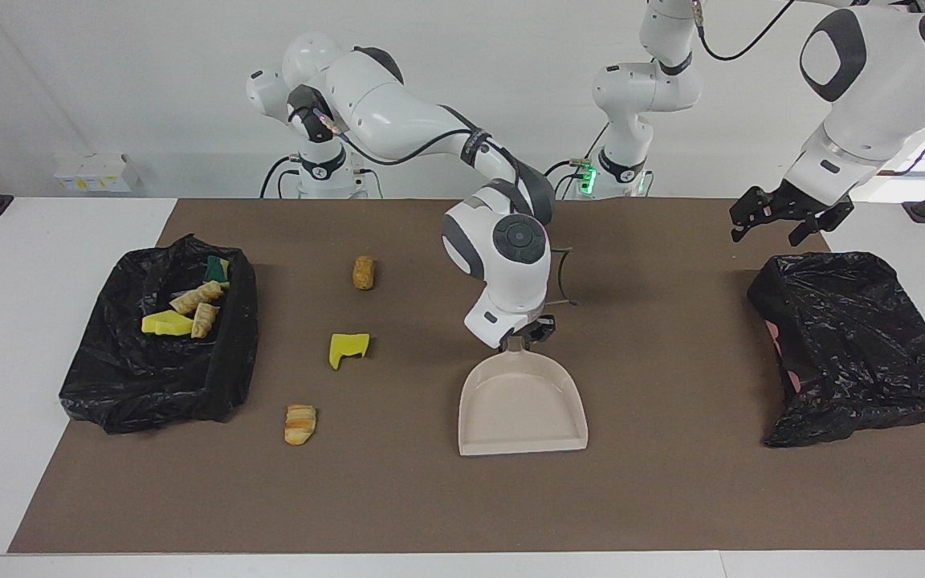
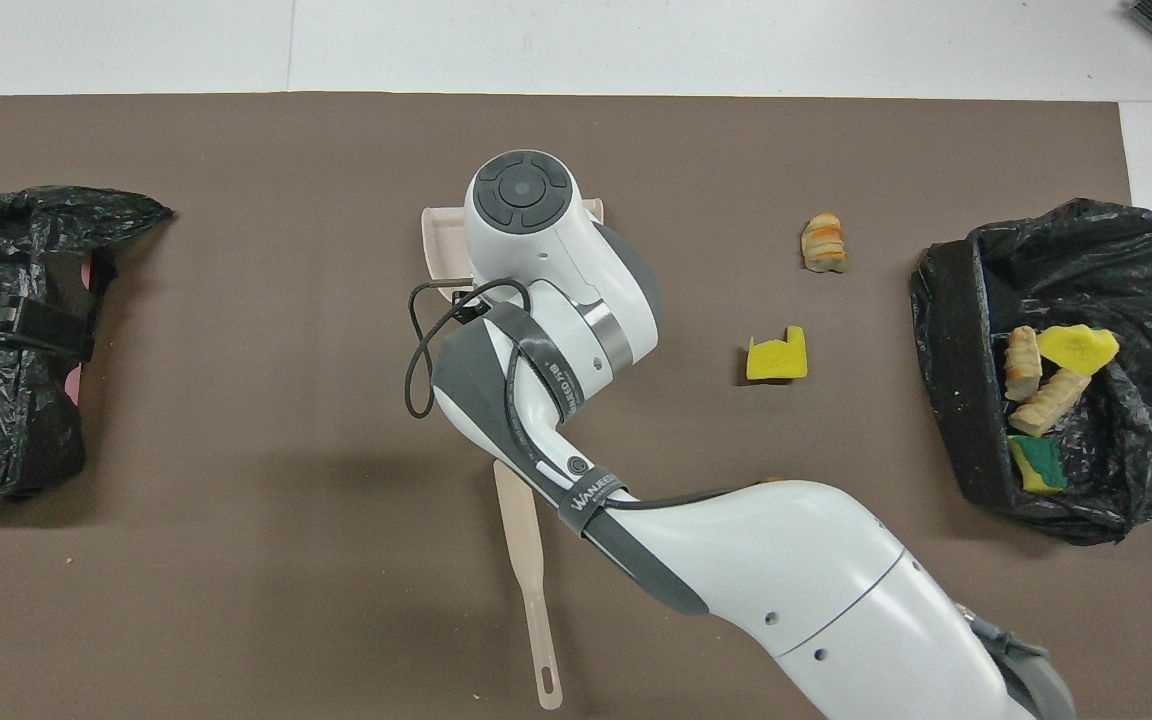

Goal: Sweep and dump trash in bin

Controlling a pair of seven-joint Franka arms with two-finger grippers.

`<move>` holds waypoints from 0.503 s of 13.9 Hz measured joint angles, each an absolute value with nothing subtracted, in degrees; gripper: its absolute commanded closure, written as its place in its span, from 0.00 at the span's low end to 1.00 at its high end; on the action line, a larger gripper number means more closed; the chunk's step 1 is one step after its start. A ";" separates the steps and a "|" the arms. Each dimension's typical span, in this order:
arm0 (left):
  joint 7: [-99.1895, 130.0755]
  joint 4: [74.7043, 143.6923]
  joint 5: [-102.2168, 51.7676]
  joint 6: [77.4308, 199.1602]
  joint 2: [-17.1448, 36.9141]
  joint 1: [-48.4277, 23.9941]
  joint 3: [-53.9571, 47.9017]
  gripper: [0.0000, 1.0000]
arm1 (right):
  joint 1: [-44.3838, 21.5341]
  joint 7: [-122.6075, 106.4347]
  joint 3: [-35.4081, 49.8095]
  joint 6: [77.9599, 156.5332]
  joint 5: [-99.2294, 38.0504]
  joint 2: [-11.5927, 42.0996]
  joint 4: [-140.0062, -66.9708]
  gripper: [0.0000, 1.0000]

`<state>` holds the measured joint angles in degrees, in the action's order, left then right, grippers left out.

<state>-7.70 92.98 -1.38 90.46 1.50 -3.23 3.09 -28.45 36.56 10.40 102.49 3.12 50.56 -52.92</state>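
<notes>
Clearly lettering starting "WAN" marks the right arm's band [image 2: 591, 492] (right gripper [image 1: 520, 341] at dustpan [image 1: 523, 405] handle, grip unclear).

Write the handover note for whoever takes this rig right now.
Right gripper: at the dustpan handle, dustpan flat on the mat, grip unclear.
Left gripper: jaws open, waiting over the black bag at its end.
Done: four scraps in the bin at the right arm's end.
Left: sponge chunk and two bread pieces on the mat.
Brush lies untouched.
</notes>
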 measured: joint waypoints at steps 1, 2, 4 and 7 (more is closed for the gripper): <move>-7.70 92.98 -1.38 90.46 1.49 -3.23 3.09 0.00 | -28.19 36.56 10.40 102.49 3.52 50.18 -52.62 0.13; -7.70 92.98 -1.38 90.46 1.49 -3.23 3.09 0.00 | -27.76 36.55 10.40 102.49 3.55 49.53 -52.48 0.02; -7.70 92.98 -1.38 90.54 1.49 -3.23 3.06 0.00 | -26.95 36.70 10.43 102.49 3.44 47.92 -52.41 0.00; -7.80 93.09 -1.42 93.46 1.49 -3.58 1.66 0.00 | -27.07 38.65 10.71 102.01 3.40 44.03 -53.26 0.00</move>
